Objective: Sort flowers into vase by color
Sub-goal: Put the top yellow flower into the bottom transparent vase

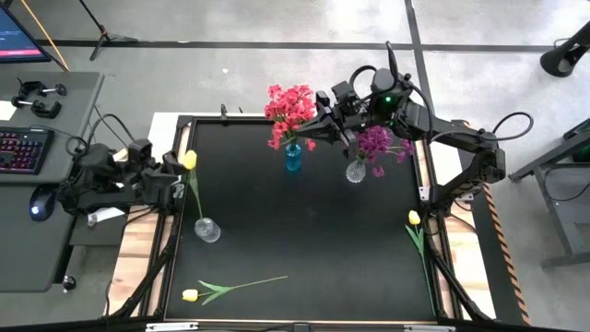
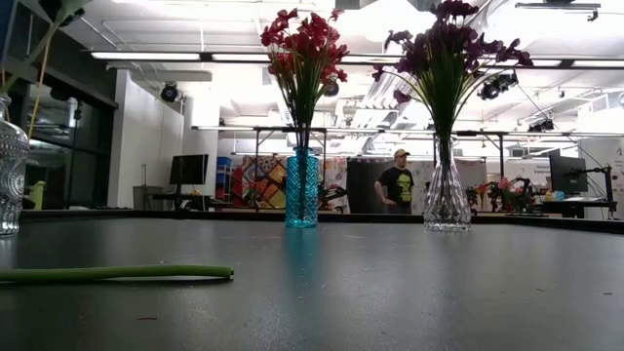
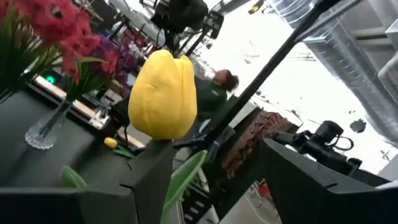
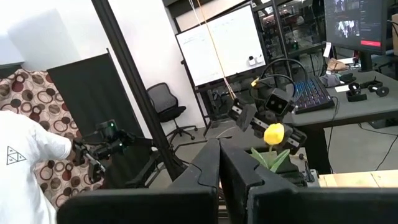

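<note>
From the overhead camera I see my left end effector at the left edge of the black worktop, its fingers spread wide either side of a yellow tulip. I cannot tell whether the fingers actually press the stem. That tulip's stem runs down into a clear glass vase standing near the worktop's left side. In the left wrist camera the yellow bud sits just above the two dark fingers, with a green leaf between them.

My right end effector is at the far side of the worktop, between the two filled vases, with its fingers pressed fully together and nothing in them; the right wrist camera shows them shut.

The red-pink flowers stand in a blue vase, and the purple flowers stand in a clear vase just beside it on the right.

Two more yellow tulips lie flat on the worktop: one near the front edge, one along the right edge.

In the low camera a person stands in the room beyond the worktop.
</note>
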